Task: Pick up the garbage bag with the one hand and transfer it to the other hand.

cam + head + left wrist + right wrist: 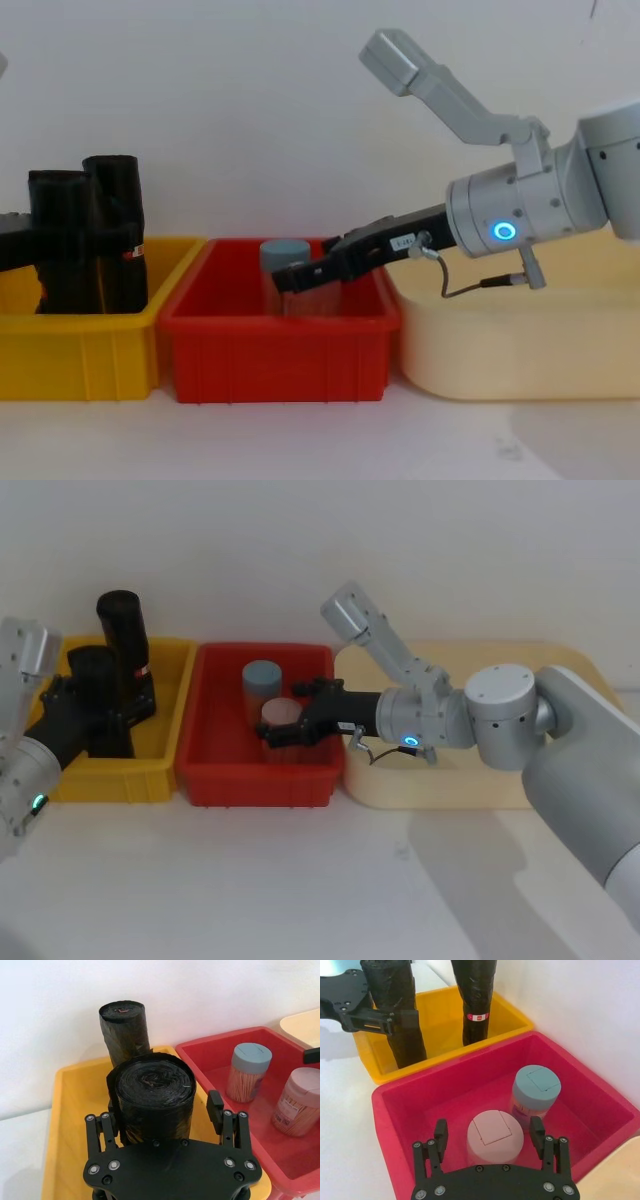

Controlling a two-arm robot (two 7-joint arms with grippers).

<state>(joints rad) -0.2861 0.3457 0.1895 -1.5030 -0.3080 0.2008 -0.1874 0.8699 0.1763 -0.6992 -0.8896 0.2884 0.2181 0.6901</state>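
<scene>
My green-ringed left tool point(163, 1110) brackets the glossy black rolled garbage bag point(152, 1085), not yet clamped; lifting and passing to my wide-open blue-ringed right tool point(488, 1129) remain.

Black garbage bag point(155, 1090), yellow bin point(172, 695), red bin point(255, 782), cream tray point(450, 782).

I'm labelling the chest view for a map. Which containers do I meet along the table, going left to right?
Yellow bin → red bin → cream tray.
</scene>
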